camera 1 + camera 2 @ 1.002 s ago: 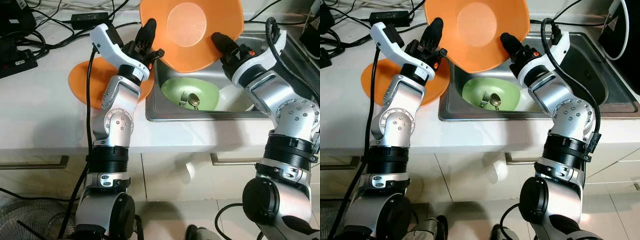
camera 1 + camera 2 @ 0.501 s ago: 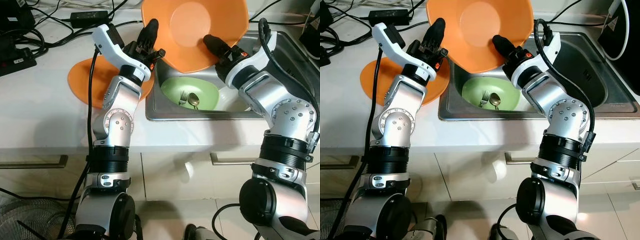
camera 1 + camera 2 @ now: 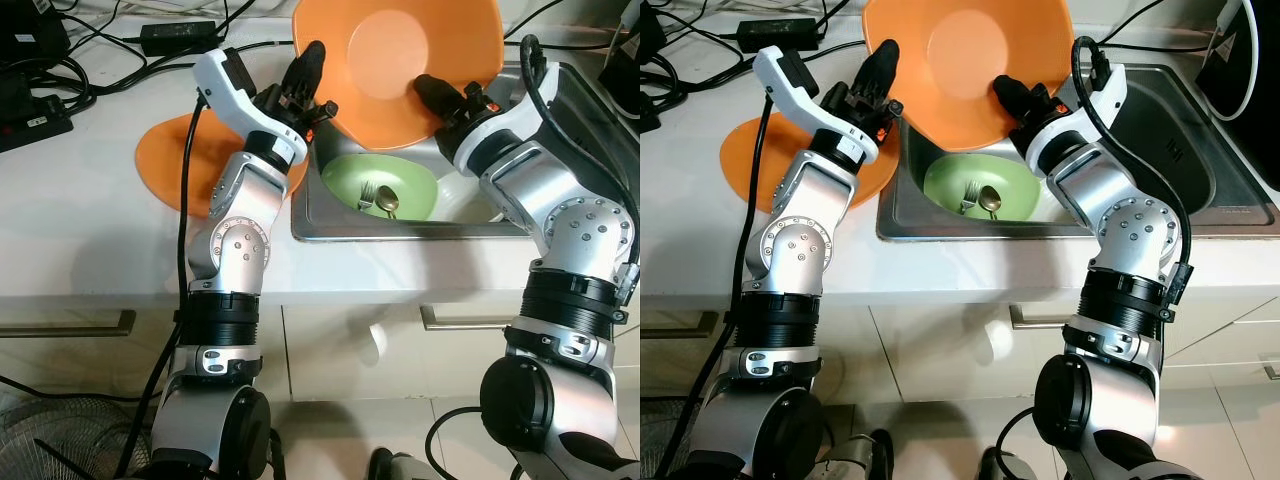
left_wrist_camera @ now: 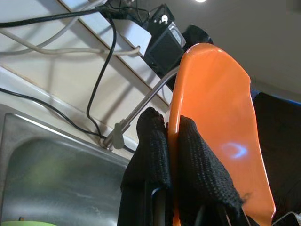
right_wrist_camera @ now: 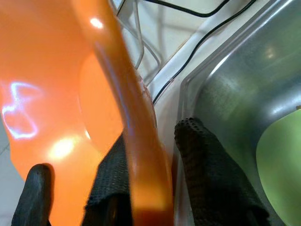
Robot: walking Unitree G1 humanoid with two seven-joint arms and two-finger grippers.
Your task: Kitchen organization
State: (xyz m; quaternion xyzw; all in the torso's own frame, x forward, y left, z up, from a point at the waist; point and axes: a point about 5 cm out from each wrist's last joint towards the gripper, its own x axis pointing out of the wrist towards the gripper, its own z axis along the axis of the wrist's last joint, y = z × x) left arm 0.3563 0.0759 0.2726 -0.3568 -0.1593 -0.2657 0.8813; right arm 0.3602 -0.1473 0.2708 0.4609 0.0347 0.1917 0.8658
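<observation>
You've got the left gripper (image 4: 170, 155) clamped on the rim of the orange bowl (image 4: 211, 117), one black finger each side, bowl edge-on in the middle of the frame. Steel sink (image 4: 51, 165) sits lower left, and black and white cables (image 4: 99, 80) run across the upper left.

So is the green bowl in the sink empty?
No, the green bowl in the sink has a fork and a spoon lying in it.

Glossy orange plastic bowl (image 3: 395, 65); brushed-steel sink (image 3: 560, 110)
</observation>
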